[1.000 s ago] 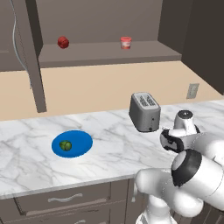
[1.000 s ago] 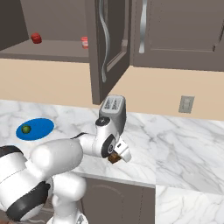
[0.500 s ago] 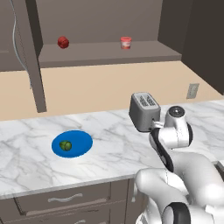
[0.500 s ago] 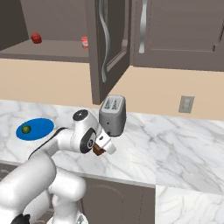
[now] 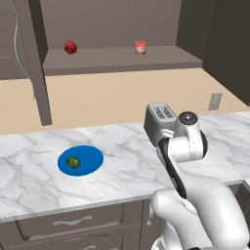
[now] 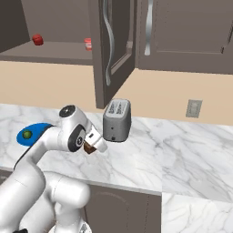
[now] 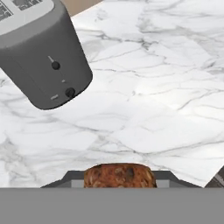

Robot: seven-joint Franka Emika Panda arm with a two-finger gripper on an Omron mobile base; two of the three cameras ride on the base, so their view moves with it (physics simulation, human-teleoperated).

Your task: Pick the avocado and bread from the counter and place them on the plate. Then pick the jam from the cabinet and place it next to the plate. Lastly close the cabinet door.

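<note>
Bread (image 7: 120, 176): brown speckled block clamped between the finger tips at the bottom of the hand view; in the right base view it shows as a small brown piece (image 6: 89, 148) under the wrist, just in front of the toaster and lifted off the counter.
Gripper (image 6: 93, 146): closed on the bread, hanging in front of the toaster's left lower corner.
Counter (image 7: 166, 87): white marble with grey veins, spreading under and beyond the toaster.
Toaster (image 6: 117, 120): grey, two slots on top, standing on the counter just behind the gripper; its knobbed side faces the hand camera (image 7: 41, 61).
Plate (image 5: 80, 159): blue disc on the counter, well to the left of the toaster.
Avocado (image 5: 73, 162): dark green, lying on the plate, left of its middle.
Cabinet door (image 6: 109, 45): swung open, above and behind the toaster, curved silver handle on its face.
Cabinet (image 5: 122, 57): open shelf high above the toaster.
Jam (image 5: 140, 47): red jar upright on the shelf, above the toaster.
Red ball (image 5: 71, 47): on the same shelf, well left of the jam.
</note>
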